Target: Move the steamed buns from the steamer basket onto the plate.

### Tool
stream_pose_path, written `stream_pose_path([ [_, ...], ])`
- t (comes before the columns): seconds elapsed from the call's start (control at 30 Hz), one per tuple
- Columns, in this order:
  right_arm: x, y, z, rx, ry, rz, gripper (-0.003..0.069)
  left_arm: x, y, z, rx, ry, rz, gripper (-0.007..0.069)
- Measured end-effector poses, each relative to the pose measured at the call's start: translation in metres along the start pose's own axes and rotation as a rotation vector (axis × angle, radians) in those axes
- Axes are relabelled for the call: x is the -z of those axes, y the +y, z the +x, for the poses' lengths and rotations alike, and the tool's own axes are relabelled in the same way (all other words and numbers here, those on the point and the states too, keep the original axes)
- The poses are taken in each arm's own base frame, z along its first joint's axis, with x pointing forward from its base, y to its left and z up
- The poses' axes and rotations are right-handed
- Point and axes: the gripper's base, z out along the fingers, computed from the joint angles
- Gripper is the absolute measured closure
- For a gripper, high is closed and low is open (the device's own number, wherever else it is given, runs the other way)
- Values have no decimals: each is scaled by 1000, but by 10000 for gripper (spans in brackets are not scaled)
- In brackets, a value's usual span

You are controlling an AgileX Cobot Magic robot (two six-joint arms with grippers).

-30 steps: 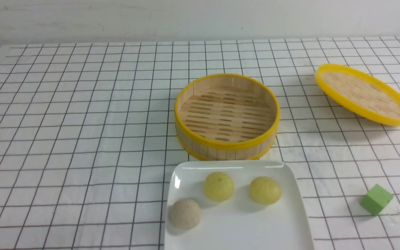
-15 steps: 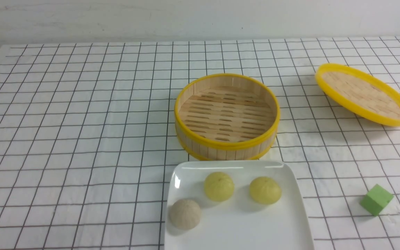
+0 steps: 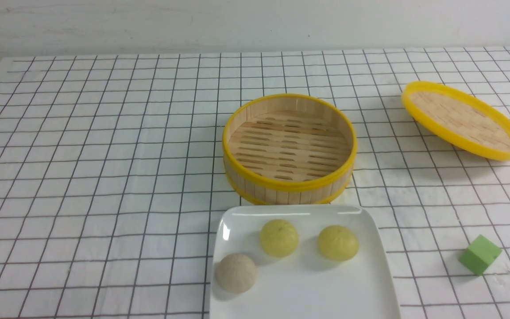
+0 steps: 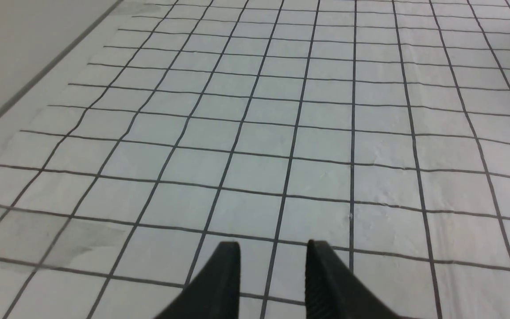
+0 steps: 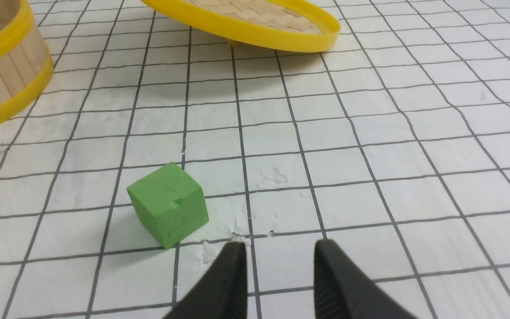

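The plate is taken as the landmark. All three steamed buns are seen on it: the greyish-beige bun near its left edge, one pale yellow bun and another pale yellow bun toward its far side, none touching. The steamer basket is placed just behind the plate, with only its slatted floor seen inside. A woven lid is found far right of it, tilted, and a green cube right of the plate on the gridded surface. The left gripper and right gripper are seen parted, nothing held between the fingers.
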Motion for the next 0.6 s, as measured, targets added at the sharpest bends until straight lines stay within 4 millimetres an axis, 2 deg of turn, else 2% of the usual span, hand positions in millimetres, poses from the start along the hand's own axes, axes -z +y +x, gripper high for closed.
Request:
stream_pose_path([
  [0.13,0,0,0,0,0,0,419,0,0,0,-13,-2,-5,382],
  [0.43,0,0,0,0,0,0,419,0,8,0,-187,-4,-88,382],
  [0.6,0,0,0,-1,0,0,419,0,9,0,-209,-3,-99,382],
])
